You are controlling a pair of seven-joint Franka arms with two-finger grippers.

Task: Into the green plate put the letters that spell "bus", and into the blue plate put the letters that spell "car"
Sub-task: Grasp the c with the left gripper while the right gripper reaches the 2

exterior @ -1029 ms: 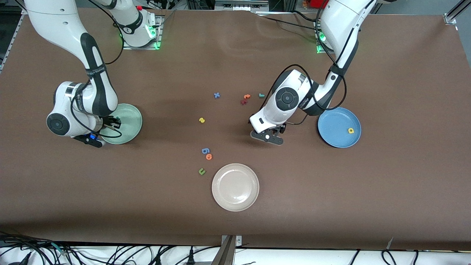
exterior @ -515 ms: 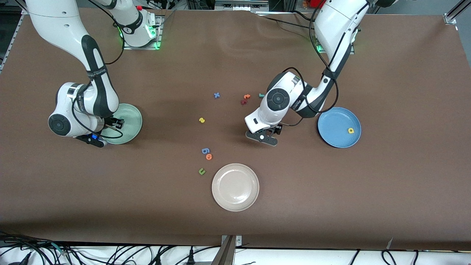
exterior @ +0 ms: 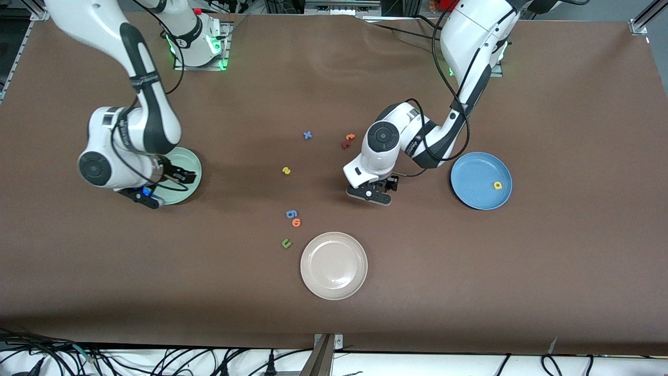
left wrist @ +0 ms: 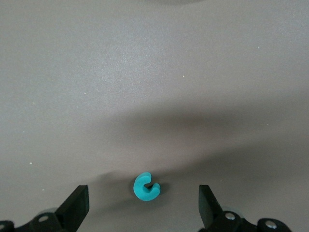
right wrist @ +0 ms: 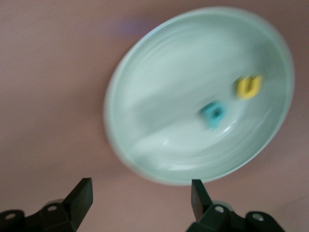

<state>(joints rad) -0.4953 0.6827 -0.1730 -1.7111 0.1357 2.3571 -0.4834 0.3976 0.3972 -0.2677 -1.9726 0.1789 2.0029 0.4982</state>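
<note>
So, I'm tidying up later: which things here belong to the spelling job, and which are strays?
Job:
- green plate, teal b, yellow u
- blue plate, yellow a
- teal c
- yellow s

Strays:
- beige plate
- blue x
- orange o
- dark green u

Item: my work table [exterior: 574, 271], a wide brown mat-covered top, plain and matte, spanning nearly the whole front view. Light falls evenly from above and leaves soft shadows on the brown. 
Item: metal frame rail [exterior: 641, 21] at the corner along my base edge, with another strip of framing at the opposite end. 
Item: white ledge [exterior: 417, 363] under the edge nearest the front camera, strung with black cables [exterior: 172, 360]. 
Item: small metal bracket [exterior: 326, 351] at the middle of that edge.
</note>
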